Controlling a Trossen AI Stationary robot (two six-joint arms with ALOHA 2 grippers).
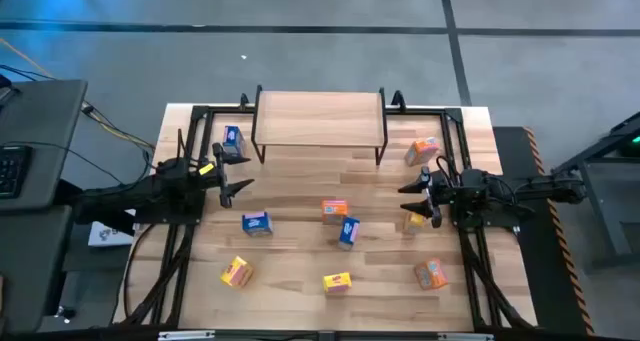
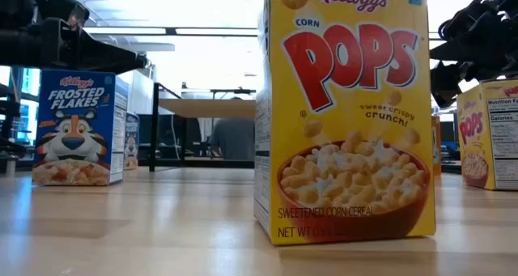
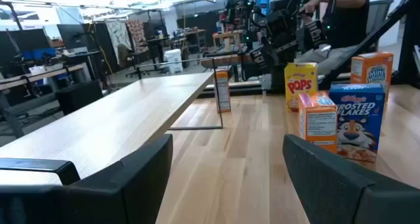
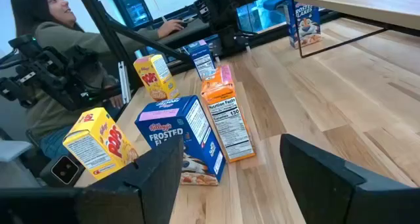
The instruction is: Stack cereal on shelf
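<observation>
The shelf, a light wood top on thin black legs, stands at the table's far edge with nothing on it. Several small cereal boxes stand or lie scattered on the table: a blue one by the shelf's left legs, an orange and a blue at mid-table, a yellow near the front. My left gripper hovers open at the left, level, pointing right along the shelf's front. My right gripper hovers open at the right, pointing left, with a yellow box just beside it.
More boxes lie around: blue, yellow, orange and orange by the shelf's right legs. A black frame borders the table. A person sits beyond the table's left side. Bare wood lies in front of the shelf.
</observation>
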